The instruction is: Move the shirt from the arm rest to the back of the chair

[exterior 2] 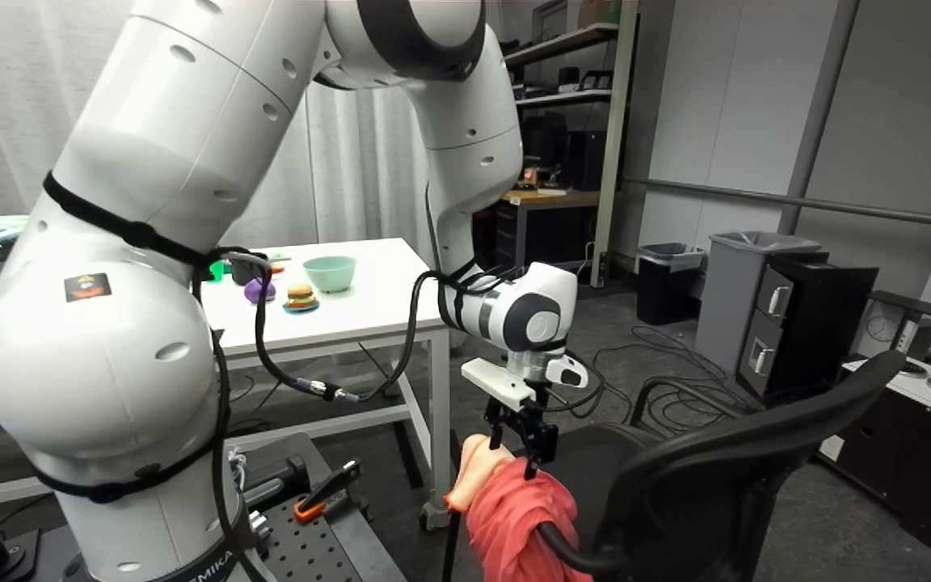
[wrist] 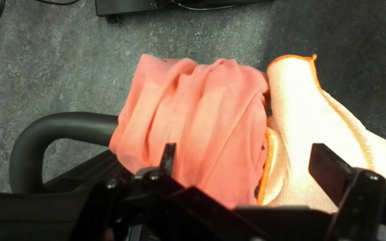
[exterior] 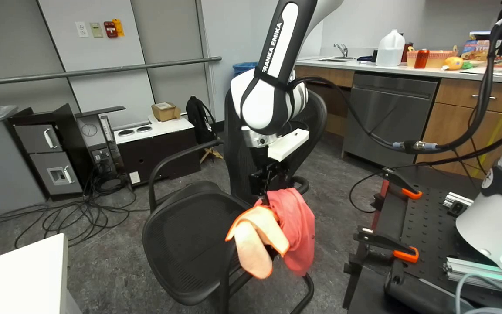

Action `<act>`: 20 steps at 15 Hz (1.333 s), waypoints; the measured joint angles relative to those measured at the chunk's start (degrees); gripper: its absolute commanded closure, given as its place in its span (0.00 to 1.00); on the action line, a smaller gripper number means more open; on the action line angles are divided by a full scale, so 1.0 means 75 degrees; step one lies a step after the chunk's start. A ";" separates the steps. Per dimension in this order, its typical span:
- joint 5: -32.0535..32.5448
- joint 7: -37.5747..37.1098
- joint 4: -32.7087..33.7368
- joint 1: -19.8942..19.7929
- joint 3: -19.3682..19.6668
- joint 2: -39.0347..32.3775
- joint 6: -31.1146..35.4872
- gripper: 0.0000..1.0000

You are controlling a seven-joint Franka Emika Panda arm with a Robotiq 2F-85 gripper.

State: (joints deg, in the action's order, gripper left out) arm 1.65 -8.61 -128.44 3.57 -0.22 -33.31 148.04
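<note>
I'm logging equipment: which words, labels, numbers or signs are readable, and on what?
"FRANKA EMIKA" (F indistinct): the robot arm, in an exterior view.
"FRA", cut off by the picture's edge: the robot base.
"EMIKA": the base's dark band, in an exterior view.
Too small or blurred to read: the sticker on the arm, the red wall box, the round dial and the printed pack.

Cream cloth (wrist: 302,117) overexposed in wrist view, coral shirt (wrist: 193,124) softly shaded, tabletop (exterior 2: 385,279) glaring
</note>
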 measured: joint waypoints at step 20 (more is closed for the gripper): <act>0.0112 -0.0251 0.0517 0.0118 0.0779 -0.0490 -0.0020 0.95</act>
State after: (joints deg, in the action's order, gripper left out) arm 2.49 -10.49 -124.56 4.45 5.63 -36.99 147.89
